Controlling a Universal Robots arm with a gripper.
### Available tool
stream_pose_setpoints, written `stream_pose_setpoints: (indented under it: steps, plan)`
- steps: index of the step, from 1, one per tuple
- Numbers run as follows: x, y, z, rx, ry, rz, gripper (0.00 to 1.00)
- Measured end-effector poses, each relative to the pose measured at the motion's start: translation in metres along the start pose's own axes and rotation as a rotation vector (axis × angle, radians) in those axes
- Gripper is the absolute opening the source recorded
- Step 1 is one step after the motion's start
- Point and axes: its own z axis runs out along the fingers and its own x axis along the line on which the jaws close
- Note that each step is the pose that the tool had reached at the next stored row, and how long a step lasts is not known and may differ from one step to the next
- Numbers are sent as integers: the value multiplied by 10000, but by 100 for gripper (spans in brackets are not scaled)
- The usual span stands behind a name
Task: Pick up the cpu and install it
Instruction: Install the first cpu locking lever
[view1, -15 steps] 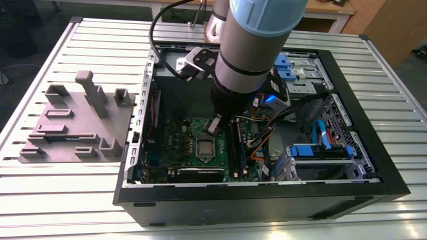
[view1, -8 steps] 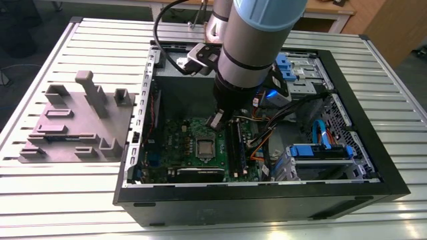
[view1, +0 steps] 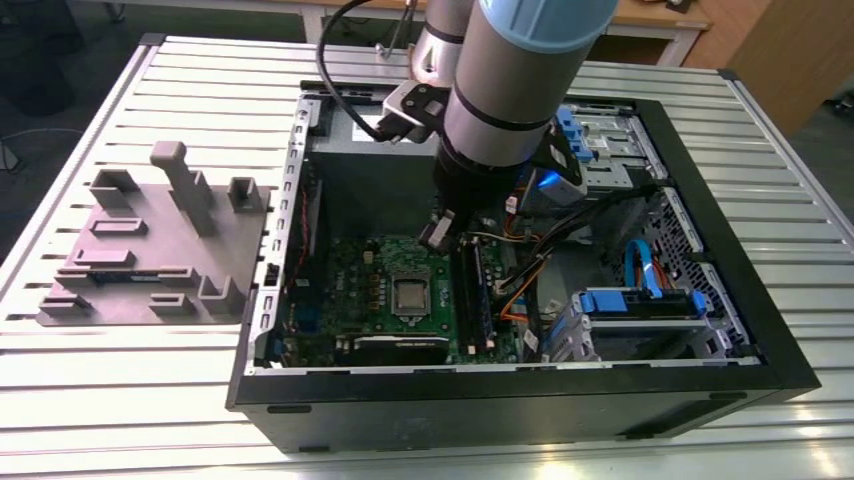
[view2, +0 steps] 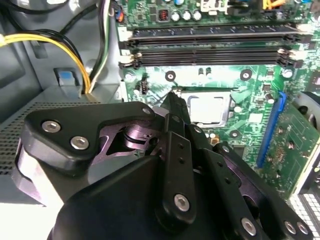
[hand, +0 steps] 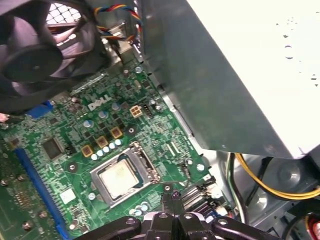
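Observation:
The cpu (view1: 410, 293) lies flat in the socket of the green motherboard (view1: 350, 272) inside the open computer case, its silver top facing up. Both wrist views show the cpu (view2: 206, 108) (hand: 118, 178) seated within the socket's metal frame. My gripper (view1: 438, 235) hangs above the board, a short way off the socket on the side of the memory slots. Its black fingertips (view2: 174, 98) (hand: 172, 194) are closed together with nothing between them, and they are not touching the cpu.
The black case walls (view1: 507, 395) ring the board. A big grey box (hand: 225, 75) stands close beside the gripper, with a fan (hand: 35, 55), memory slots (view2: 215, 42) and yellow cables (view2: 65, 47) nearby. A grey fixture (view1: 147, 250) sits on the table at the exterior view's left.

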Motion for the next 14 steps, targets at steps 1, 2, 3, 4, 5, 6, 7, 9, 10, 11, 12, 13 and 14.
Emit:
stream_pose_setpoints:
  steps: [1,2,3,4,5,6,7,9,10,11,12,13,14]
  plan:
    - [-17,1,1,0,0,0,10]
    - [-32,1,2,0,0,0,10]
    - [-49,4,3,0,2,0,10]
    - [-65,10,5,1,1,1,10]
    - [-82,19,7,1,1,0,10]
    - [-99,28,9,0,1,-1,10]
    - [-111,34,12,0,0,-1,10]
    - [-125,37,13,0,1,-2,10]
    - [-130,36,13,-1,1,-1,10]
    - [-135,32,13,0,1,-1,10]
    - [-141,25,13,0,1,0,10]
    - [-148,19,12,0,2,0,10]
    - [-153,13,13,0,0,0,10]
